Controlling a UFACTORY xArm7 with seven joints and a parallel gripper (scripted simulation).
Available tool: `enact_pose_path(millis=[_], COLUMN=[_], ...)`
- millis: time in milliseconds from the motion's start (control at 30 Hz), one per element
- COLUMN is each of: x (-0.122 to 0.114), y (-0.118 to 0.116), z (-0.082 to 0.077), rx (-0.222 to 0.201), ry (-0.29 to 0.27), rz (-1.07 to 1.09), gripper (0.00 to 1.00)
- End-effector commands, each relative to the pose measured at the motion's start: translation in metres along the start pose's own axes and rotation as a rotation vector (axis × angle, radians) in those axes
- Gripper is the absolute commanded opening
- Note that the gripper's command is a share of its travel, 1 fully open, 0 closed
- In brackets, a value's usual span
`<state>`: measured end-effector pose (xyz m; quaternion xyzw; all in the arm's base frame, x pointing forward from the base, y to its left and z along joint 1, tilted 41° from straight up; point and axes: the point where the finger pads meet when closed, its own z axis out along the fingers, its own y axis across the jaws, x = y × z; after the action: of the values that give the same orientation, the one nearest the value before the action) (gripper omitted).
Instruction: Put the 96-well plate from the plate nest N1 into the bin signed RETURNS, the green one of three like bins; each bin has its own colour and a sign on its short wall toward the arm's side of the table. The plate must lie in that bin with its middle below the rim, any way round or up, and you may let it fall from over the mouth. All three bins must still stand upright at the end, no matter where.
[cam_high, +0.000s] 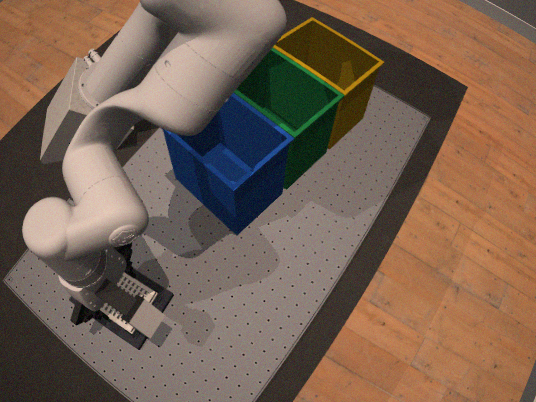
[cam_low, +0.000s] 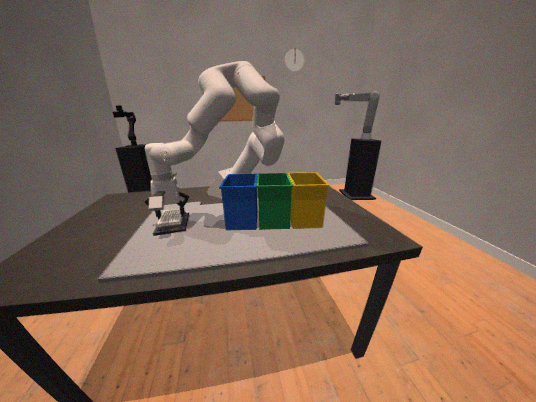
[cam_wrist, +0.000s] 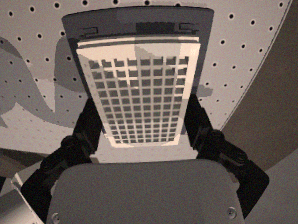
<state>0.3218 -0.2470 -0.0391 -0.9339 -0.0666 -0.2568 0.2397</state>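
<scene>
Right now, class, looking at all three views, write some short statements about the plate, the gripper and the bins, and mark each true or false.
1. The gripper is shut on the 96-well plate. True.
2. The plate lies in the green bin. False: it is at the plate nest.
3. The green bin stands between the blue bin and the yellow bin. True.
4. The blue bin has tipped over. False: all three stand upright.

White 96-well plate (cam_wrist: 139, 99) flat above nest (cam_wrist: 136, 23).
</scene>
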Motion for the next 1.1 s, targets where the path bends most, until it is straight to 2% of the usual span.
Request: enact_pose_path(millis=[0, 467, 1067], x=[0.0, 0.0, 0.0], y=[0.002, 0.002, 0.002], z=[-0.004, -0.009, -0.036], rx=[-0.005, -0.005, -0.005], ry=[0.001, 0.001, 0.001], rz=[0.0, 0.0, 0.0], gripper=[0.0, 0.0, 0.0])
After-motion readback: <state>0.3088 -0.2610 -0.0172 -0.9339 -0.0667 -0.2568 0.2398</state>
